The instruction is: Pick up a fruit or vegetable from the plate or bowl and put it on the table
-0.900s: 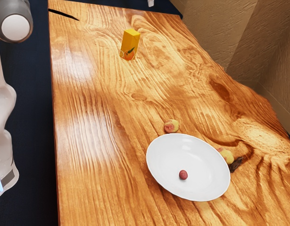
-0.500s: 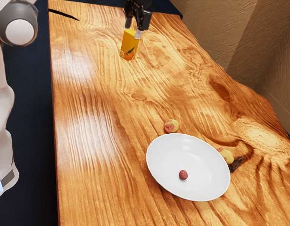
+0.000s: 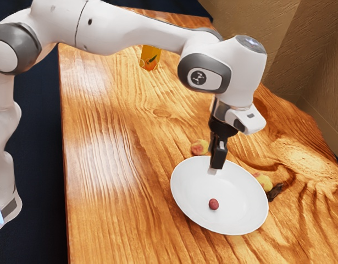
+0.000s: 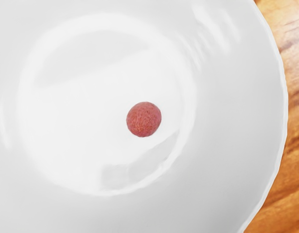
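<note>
My gripper (image 3: 214, 169) hangs pointing down over the far part of the white plate (image 3: 243, 212) in the exterior view, above the small round reddish fruit (image 3: 213, 204). One finger hides the other from this side, so how they stand cannot be told. The fruit lies on the plate's floor, apart from the gripper. In the wrist view the reddish fruit (image 4: 144, 119) rests inside the white plate (image 4: 237, 116).
A yellow-red fruit (image 3: 199, 147) lies on the wooden table (image 3: 119, 165) beside the plate's far rim. Another yellowish fruit (image 3: 264, 182) and a dark object (image 3: 275, 192) sit by the rim at the exterior view's right. A yellow carton (image 3: 150, 58) stands farther back.
My arm has swung across the table, bringing the gripper from near the carton to above the plate. The fruits, plate and carton have stayed where they were.
</note>
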